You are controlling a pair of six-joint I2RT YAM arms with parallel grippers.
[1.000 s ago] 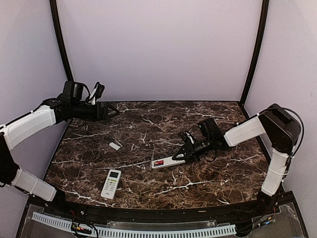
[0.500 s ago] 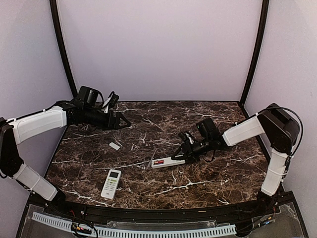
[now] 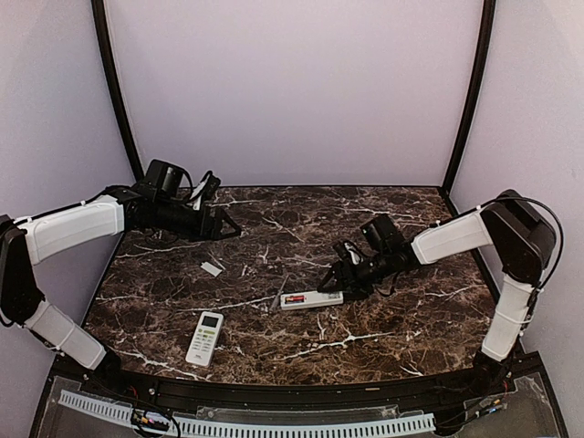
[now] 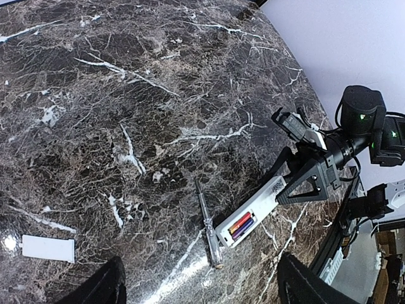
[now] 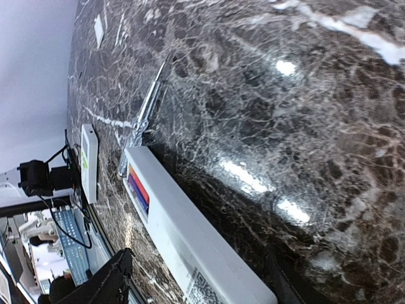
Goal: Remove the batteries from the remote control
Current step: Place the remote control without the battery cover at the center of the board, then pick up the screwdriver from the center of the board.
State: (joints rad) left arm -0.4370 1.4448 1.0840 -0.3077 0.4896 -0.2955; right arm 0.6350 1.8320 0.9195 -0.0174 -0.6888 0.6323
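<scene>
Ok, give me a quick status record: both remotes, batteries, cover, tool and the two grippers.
open remote: long white plastic remote control, back up, compartment uncovered
batteries: red and dark cylindrical cells, in the compartment, not yet out
cover: flat white rectangular cover, lying apart on the left
tool: slim metal screwdriver-like tool, beside the compartment end
second remote: white remote with a screen, toward the near edge
left gripper: open, empty
right gripper: open, fingers either side of the open remote's other end
</scene>
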